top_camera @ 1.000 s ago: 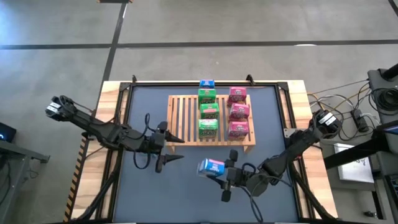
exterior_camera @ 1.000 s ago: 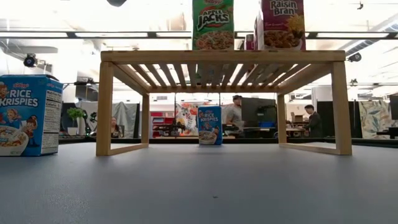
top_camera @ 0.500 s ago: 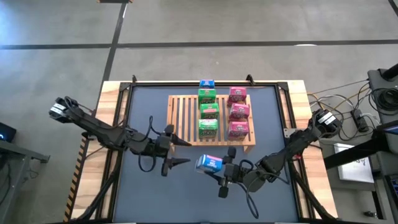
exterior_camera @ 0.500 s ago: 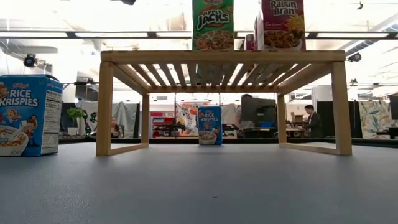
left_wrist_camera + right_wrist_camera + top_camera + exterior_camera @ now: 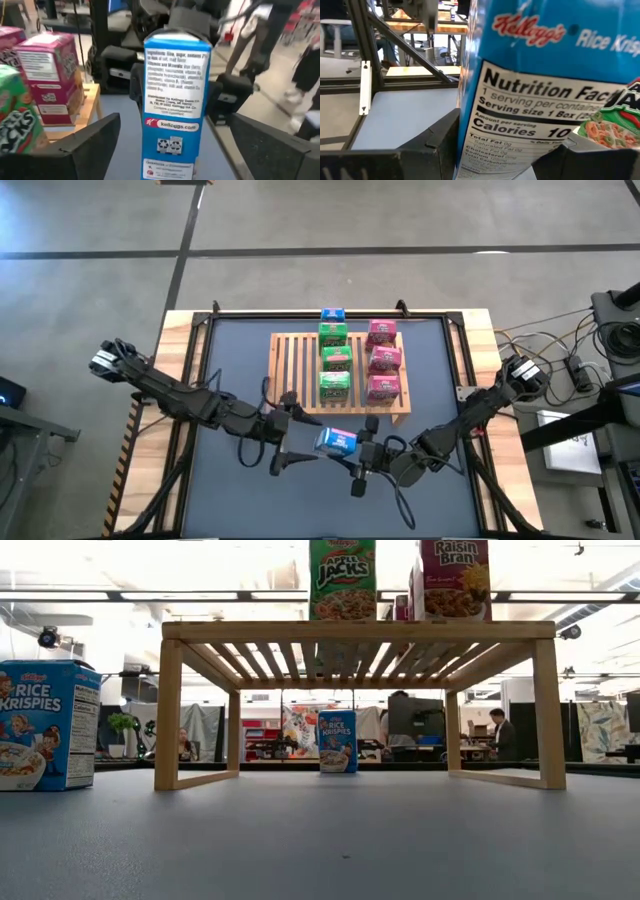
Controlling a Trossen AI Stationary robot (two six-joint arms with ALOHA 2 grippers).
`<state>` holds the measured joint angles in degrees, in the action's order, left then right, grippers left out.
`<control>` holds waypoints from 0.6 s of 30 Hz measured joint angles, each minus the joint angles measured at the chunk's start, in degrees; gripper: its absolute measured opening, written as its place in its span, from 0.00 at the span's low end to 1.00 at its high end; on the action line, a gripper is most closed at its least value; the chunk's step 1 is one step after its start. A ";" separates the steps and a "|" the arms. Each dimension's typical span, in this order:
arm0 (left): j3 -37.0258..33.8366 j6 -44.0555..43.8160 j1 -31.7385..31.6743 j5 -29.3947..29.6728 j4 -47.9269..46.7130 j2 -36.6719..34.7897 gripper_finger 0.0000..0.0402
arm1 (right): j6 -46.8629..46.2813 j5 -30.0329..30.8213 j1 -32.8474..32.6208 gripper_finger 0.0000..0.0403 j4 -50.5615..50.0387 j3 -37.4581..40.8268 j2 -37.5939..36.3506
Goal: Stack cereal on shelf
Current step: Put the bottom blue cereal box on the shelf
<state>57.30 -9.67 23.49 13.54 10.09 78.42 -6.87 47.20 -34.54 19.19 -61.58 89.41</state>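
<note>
**Blue box held between the two arms, left fingers spread toward it**

The right gripper (image 5: 352,457) pinches a blue cereal box (image 5: 338,443) at the near middle of the table, just in front of the near edge of the wooden shelf (image 5: 290,365). From above, the box's long axis runs left to right, so its free end points at the left gripper (image 5: 296,440). That gripper sits just left of the box, fingers spread wide. In its own wrist view the box (image 5: 175,102) stands straight ahead between the two dark fingers (image 5: 92,142), not yet touched. The left gripper is the nearer free one, so a handover looks likely.

On the shelf sit three green boxes (image 5: 334,360) and three pink boxes (image 5: 383,360), with a second blue box (image 5: 332,314) on the table beyond the far edge; a third blue box (image 5: 40,725) shows only in the low view.

Compared with a second ago, the left arm has swung in from the left toward the held box and its fingers have widened. The right gripper has shifted slightly left, grip unchanged.
</note>
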 joint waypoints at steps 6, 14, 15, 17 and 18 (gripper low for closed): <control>7.86 0.81 -0.11 0.58 -7.59 5.11 0.94 | 0.04 -1.22 0.00 0.45 0.37 -0.02 0.00; 16.85 1.25 -0.04 0.74 -14.64 10.00 0.87 | 0.45 -4.29 -0.02 0.45 0.36 -0.02 0.04; 17.26 1.25 -0.04 0.74 -14.69 10.19 0.85 | 0.49 -4.29 -0.02 0.45 0.36 -0.02 0.05; 17.35 1.47 -0.04 0.84 -15.06 10.22 0.81 | 0.72 -4.31 -0.04 0.45 0.37 -0.02 0.07; 17.24 1.47 -0.06 0.87 -15.09 10.22 0.78 | 0.76 -4.32 -0.04 0.45 0.36 -0.02 0.07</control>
<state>74.54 -8.21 23.43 14.41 -5.00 88.64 -6.12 42.88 -34.59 19.55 -61.60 89.47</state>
